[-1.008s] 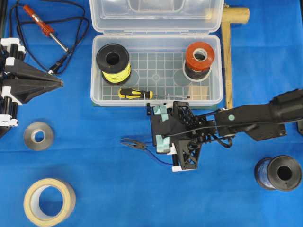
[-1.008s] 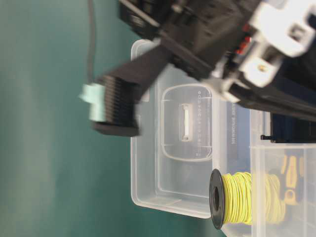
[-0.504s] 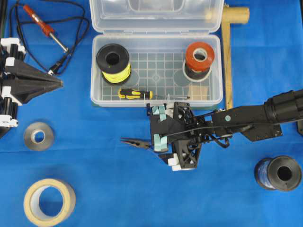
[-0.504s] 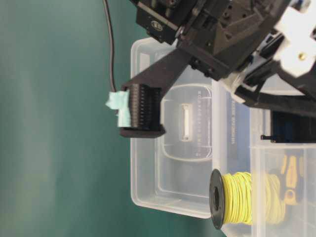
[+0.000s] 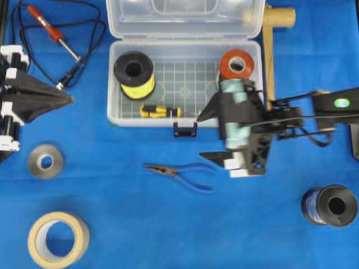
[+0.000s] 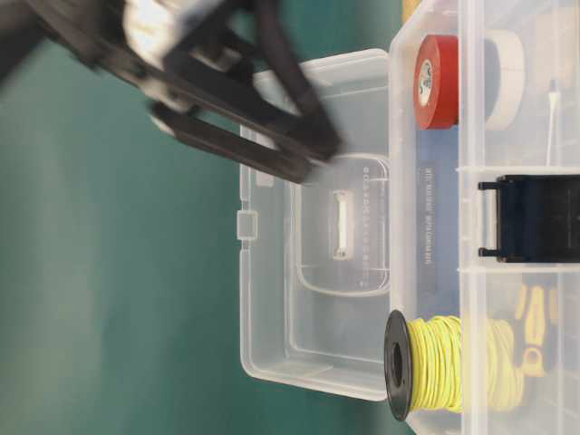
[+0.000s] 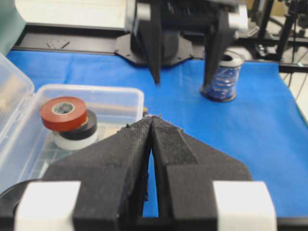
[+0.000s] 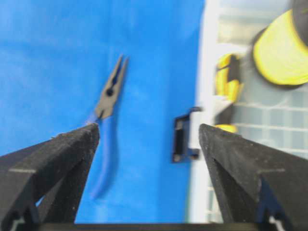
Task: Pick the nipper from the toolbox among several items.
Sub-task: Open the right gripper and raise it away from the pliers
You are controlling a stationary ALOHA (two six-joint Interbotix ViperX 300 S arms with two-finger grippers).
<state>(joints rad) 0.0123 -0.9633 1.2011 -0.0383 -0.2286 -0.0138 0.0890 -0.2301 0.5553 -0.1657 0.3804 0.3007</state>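
Blue-handled nipper [image 5: 182,173] lay flat on the blue cloth [image 5: 129,224], just in front of the toolbox [image 5: 185,120] and outside it. Right gripper [image 5: 208,134] hung beside it over the box's front edge, jaws spread wide, nothing in them. Left gripper [image 5: 70,98] sat off to the side, pressed together. Inside the box: one yellow wire spool [image 5: 134,73], one screwdriver [image 5: 160,110], a red tape roll [image 5: 235,63] stacked on other rolls.

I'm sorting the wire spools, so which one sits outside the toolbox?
The dark blue wire spool, alone on the blue cloth at lower right in the overhead view. The yellow wire spool stands inside the toolbox, in its left end.
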